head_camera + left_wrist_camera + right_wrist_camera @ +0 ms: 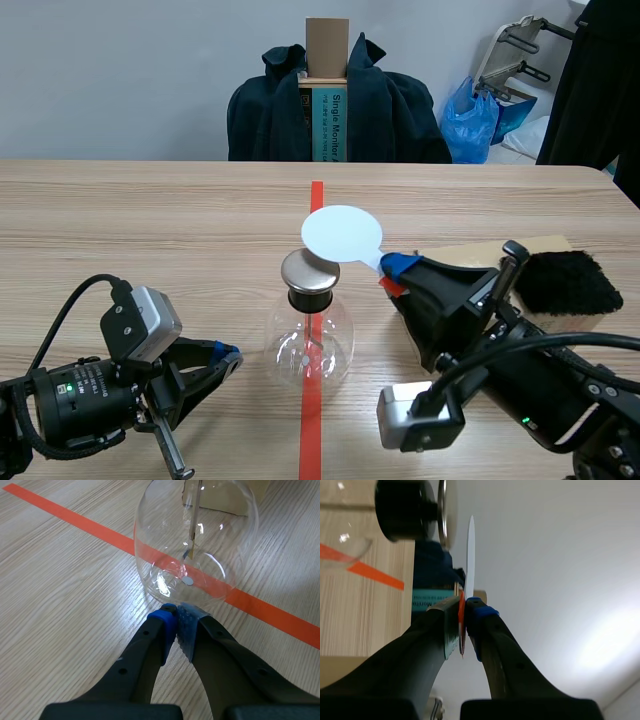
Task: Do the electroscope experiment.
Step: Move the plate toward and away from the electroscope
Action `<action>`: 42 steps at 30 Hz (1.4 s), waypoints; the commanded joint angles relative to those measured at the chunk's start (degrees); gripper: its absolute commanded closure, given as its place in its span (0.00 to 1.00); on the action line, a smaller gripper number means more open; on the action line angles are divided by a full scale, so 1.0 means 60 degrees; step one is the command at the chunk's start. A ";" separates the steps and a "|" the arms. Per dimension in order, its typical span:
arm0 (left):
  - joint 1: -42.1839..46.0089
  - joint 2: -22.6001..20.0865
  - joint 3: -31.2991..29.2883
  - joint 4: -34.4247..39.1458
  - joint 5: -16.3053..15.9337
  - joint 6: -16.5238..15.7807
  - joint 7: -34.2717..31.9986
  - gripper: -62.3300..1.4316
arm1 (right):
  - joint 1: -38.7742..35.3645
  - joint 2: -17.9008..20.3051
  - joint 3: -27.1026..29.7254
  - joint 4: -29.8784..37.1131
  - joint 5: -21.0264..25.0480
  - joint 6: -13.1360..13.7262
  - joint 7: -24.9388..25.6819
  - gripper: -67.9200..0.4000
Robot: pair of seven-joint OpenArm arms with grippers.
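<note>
The electroscope is a clear glass flask (309,346) with a black stopper and a round metal cap (309,270), standing on the red tape line. Inside it hangs a thin rod with foil (192,527). My right gripper (392,273) is shut on the handle of a white round disc (341,233), held level just above and partly over the metal cap. Seen edge-on in the right wrist view, the disc (470,555) is close beside the cap (441,510). My left gripper (176,625) is shut on nothing, its tips almost against the flask's base (195,545).
A black fur pad (566,281) lies on a brown board (470,255) at the right. A cardboard box and dark jacket (335,95) stand behind the table's far edge. A blue bag (472,118) sits at the back right.
</note>
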 commanded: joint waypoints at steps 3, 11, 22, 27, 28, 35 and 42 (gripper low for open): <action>-0.0025 -0.0051 -0.0018 0.0233 -0.0102 -0.0015 -0.0135 0.93 | 0.0084 0.0047 0.0113 0.0149 0.0073 -0.0142 0.0747 0.98; -0.0025 -0.0051 -0.0018 0.0233 -0.0102 -0.0015 -0.0135 0.93 | 0.0084 0.0047 0.0113 0.0149 0.0073 -0.0142 0.1610 0.98; -0.0007 -0.0055 -0.0018 0.0233 -0.0102 -0.0015 -0.0138 0.93 | 0.0084 0.0047 0.0109 0.0149 0.0076 -0.0142 0.1712 0.98; 0.0000 -0.0055 -0.0018 0.0233 -0.0102 -0.0015 -0.0138 0.93 | 0.0080 0.0047 0.0113 0.0149 0.0080 -0.0142 0.1421 0.98; 0.0000 -0.0055 -0.0018 0.0233 -0.0102 -0.0015 -0.0138 0.93 | 0.0080 0.0047 0.0113 0.0149 0.0080 -0.0142 0.1264 0.98; 0.0055 -0.0164 -0.0018 0.0233 -0.0138 -0.0004 -0.0138 0.93 | 0.0080 0.0047 0.0113 0.0149 0.0084 -0.0142 -0.0175 0.98; 0.0696 -0.0630 -0.0102 0.0718 -0.0211 0.0229 -0.0149 0.93 | 0.0084 0.0047 0.0346 0.0149 0.0080 -0.0146 -0.1752 0.98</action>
